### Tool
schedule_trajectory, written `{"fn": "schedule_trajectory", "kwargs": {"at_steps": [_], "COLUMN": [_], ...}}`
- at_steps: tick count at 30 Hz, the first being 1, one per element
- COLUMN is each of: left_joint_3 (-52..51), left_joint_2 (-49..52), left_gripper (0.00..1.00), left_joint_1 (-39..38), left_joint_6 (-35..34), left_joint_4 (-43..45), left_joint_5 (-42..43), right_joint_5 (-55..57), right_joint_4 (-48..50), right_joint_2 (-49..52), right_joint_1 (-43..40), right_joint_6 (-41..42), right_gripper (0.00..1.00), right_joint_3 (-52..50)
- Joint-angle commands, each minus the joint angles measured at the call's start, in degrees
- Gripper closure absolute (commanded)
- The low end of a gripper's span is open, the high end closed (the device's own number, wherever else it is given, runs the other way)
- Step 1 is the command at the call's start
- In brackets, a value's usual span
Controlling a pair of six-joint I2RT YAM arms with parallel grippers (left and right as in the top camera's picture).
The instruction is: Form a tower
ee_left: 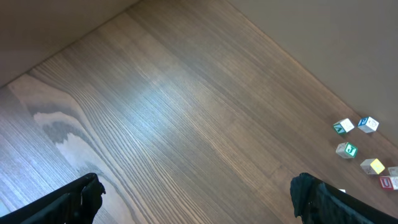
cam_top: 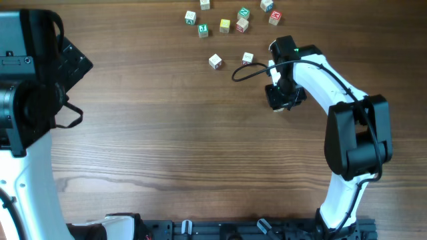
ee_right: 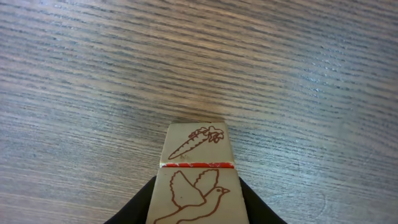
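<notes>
Two fingers of the left gripper [ee_left: 196, 190] stood wide apart above the brown wooden table [ee_left: 186, 93]. Farther right, several small loose letter cubes [cam_top: 225, 25] lay unstacked. Rightmost, the right gripper [cam_top: 285, 99] clamped the dove-marked top cube [ee_right: 193, 193] of the tower [ee_right: 196, 163], a pale wooden column only two cubes high, so most of the stacking seemingly remained.

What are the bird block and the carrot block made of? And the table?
The bird cube and carrot cube: probably wood, pale matte faces with red printed drawings. The table: wood-look top, streaky brown grain, maybe laminate.
</notes>
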Motion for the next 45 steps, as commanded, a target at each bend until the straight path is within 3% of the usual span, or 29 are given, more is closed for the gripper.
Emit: {"fn": "schedule_trajectory", "kwargs": {"at_steps": [1,9,13,16,21,27,38,45], "left_joint_3": [-0.1,-0.1,-0.1,-0.1,-0.1,-0.1,-0.1,-0.1], "left_joint_2": [0.4,0.4,0.4,0.4,0.4,0.4,0.4,0.4], "left_gripper": [0.0,0.0,0.0,0.0,0.0,0.0,0.0,0.0], "left_joint_1": [0.4,0.4,0.4,0.4,0.4,0.4,0.4,0.4], "left_joint_6": [-0.1,-0.1,-0.1,-0.1,-0.1,-0.1,-0.1,-0.1], "left_joint_4": [-0.2,-0.3,-0.3,-0.3,-0.3,-0.3,-0.3,-0.3], "left_joint_5": [0.2,0.2,0.2,0.2,0.2,0.2,0.2,0.2], "right_joint_5": [1.0,0.9,1.2,1.2,1.2,1.2,1.2,1.2], "right_joint_4": [-0.1,-0.1,0.4,1.6,1.7,1.9,1.6,1.6], "right_joint_2": [1.1,1.1,1.1,1.1,1.1,1.1,1.1,1.1], "right_joint_1": [0.0,0.0,0.0,0.0,0.0,0.0,0.0,0.0], "right_joint_6": [3.7,1.0,-1.3,-1.9,-1.9,-1.9,0.3,1.3], "right_gripper": [0.65,0.65,0.3,0.28,0.49,0.6,0.71,0.72], "right_joint_3": [-0.3,-0.3,-0.3,-0.3,-0.3,-0.3,-0.3,-0.3]}}
